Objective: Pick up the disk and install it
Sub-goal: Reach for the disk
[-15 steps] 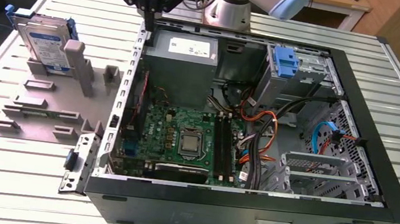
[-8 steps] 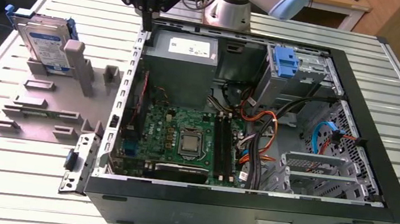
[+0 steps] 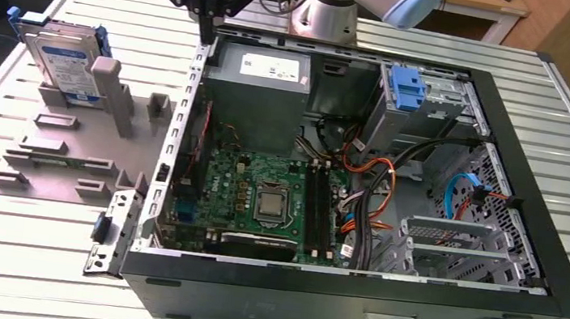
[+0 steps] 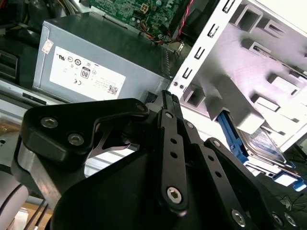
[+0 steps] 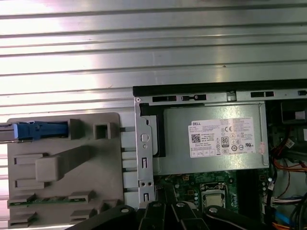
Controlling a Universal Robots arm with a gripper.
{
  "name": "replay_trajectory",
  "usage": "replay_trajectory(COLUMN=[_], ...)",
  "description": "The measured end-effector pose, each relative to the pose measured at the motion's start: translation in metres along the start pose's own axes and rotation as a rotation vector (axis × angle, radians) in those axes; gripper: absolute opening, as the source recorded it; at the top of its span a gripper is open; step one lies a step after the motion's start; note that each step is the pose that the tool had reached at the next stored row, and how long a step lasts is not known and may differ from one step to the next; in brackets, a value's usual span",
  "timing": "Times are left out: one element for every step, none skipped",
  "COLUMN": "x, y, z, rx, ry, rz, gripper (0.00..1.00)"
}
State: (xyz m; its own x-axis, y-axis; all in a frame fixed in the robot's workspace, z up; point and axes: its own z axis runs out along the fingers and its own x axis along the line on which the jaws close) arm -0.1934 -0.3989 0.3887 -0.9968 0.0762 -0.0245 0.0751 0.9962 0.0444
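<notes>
1. The open computer case takes the exterior view's right.
2. A grey holder lies beside it, on that view's left.
3. The disk stands upright at the holder's far end, untouched.
4. We judge the pick-up not begun: the gripper, fingers together and empty, hovers over the case's far-left corner.

A ribbed metal table carries an open computer case lying on its side, with a grey holder just beside it, toward the exterior view's left.
</notes>
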Motion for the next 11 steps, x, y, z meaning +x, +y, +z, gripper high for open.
replay_trajectory(x=[0.0005, 0.0009, 0.0015, 0.0019, 0.0024, 0.0029, 0.0034, 0.0039, 0.0044, 0.0050, 0.0056], y=[0.0000, -0.0001, -0.0001, -0.0001, -0.0002, -0.0002, -0.0003, -0.0003, -0.0003, -0.0004, -0.0004], z=[0.0000, 0.0000, 0.0000, 0.0000, 0.0000, 0.0000, 0.0000, 0.0000, 0.0001, 0.0000, 0.0001], rx=[0.0000, 0.0000, 0.0000, 0.0000, 0.0000, 0.0000, 0.0000, 0.0000, 0.0000, 0.0000, 0.0000], ry=[0.0000, 0.0000, 0.0000, 0.0000, 0.0000, 0.0000, 0.0000, 0.0000, 0.0000, 0.0000, 0.0000], rz=[0.000, 0.000, 0.000, 0.000, 0.000, 0.000, 0.000, 0.000, 0.000, 0.000, 0.000], gripper=[0.11, 0.11, 0.11, 0.11, 0.11, 0.11, 0.11, 0.11, 0.11, 0.11, 0.11])
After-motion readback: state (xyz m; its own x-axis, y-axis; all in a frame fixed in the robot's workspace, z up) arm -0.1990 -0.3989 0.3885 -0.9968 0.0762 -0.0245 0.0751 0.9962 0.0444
